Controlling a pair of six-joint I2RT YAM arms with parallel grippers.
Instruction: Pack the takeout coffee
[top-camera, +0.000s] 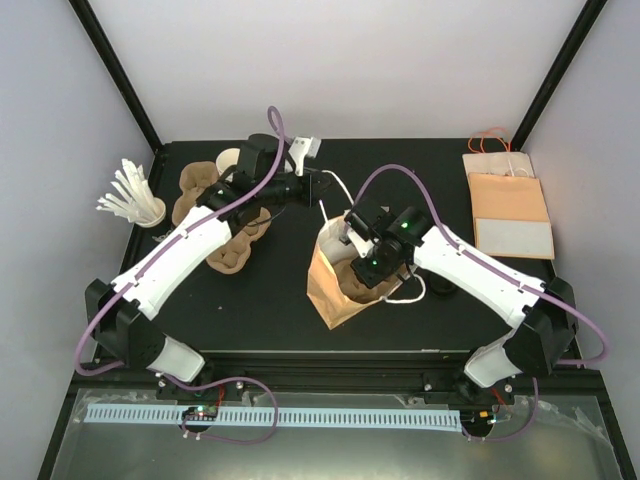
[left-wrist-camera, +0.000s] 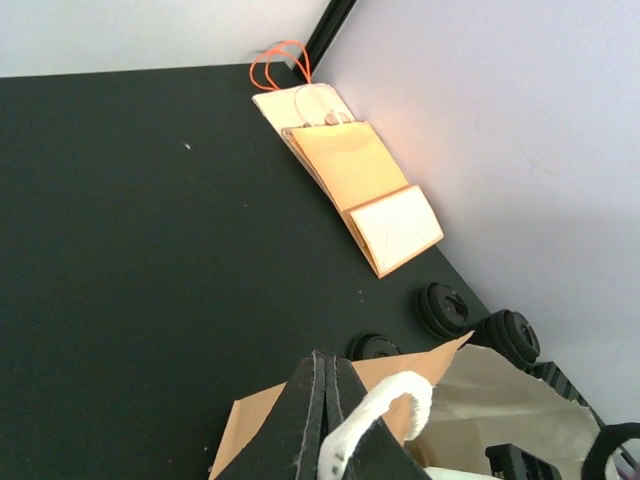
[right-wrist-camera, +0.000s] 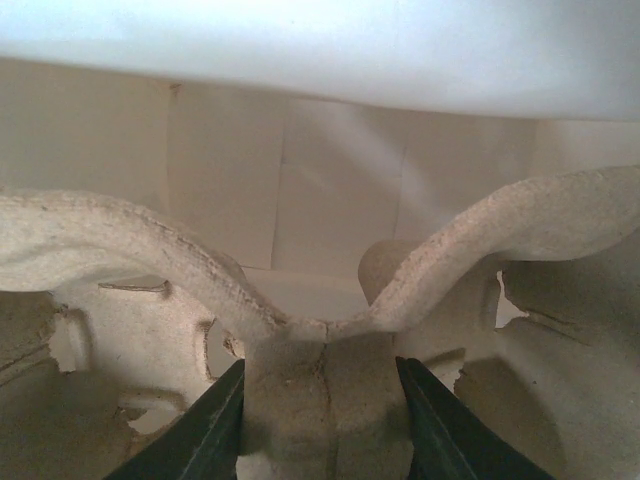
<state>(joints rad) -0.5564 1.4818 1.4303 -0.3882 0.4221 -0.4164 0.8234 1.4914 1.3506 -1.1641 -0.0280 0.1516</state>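
Black table w/ white walls on three sides. Brown paper bag stands open at centre, mouth up. Left arm reaches across to its far rim. Left fingers are pressed fully together on the bag's white cord handle, pinching it just above the rim. Right arm comes in from the right and dips into the bag. Right fingers are partway open and clamp the centre post of a pulp cup carrier inside, one pad on each side and touching it.

Stack of empty carriers lies at left under the left arm. Cup of white stirrers sits near the far-left edge. Flat paper bags lie far right by the wall. Round black lids sit on the table just right of the bag.

Takeout coffee: no lidded white cup can be picked out in any view, so its location can't be told.
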